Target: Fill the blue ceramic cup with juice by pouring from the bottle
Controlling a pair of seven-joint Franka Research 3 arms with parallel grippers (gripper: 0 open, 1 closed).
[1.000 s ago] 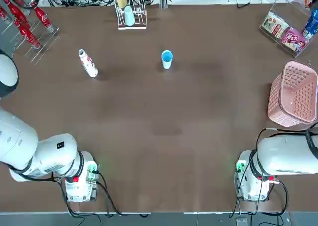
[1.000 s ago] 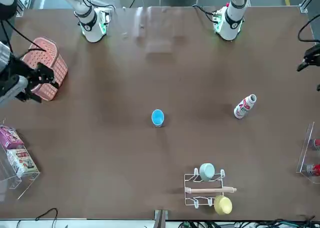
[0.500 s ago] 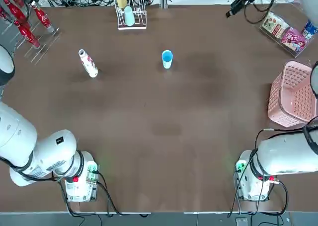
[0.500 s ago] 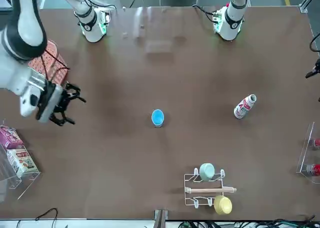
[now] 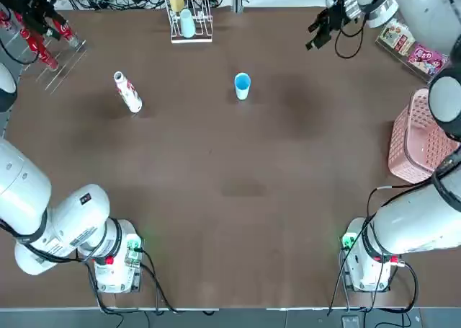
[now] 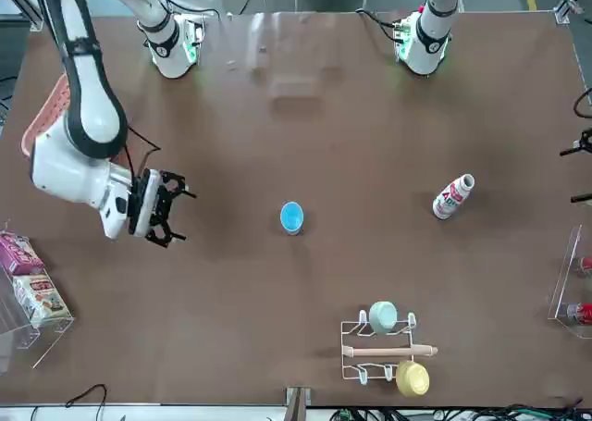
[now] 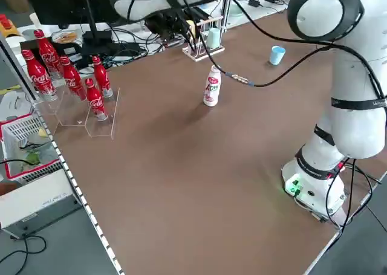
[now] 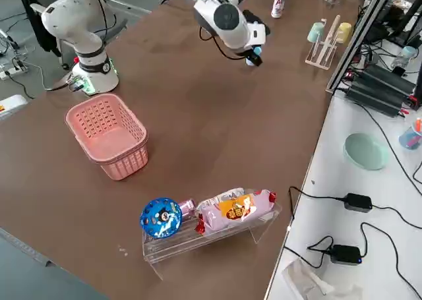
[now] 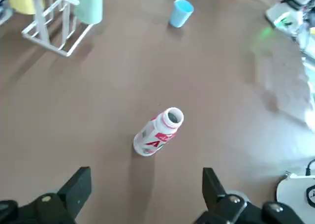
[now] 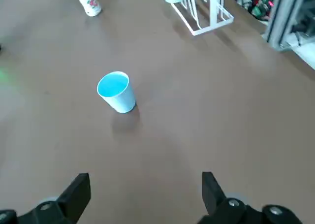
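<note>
The upright bottle (image 9: 158,133) stands ahead of the open, empty left end effector (image 9: 145,197), nearer it than the open right end effector (image 10: 145,197), which faces the blue ceramic cup (image 10: 116,91).

brown table (image 5: 238,191) | white side bench (image 8: 356,201) with cables | grey floor (image 7: 36,251)

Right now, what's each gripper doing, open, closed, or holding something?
Left gripper: open, holding nothing, facing the bottle.
Right gripper: open, holding nothing, near the blue cup.
</note>
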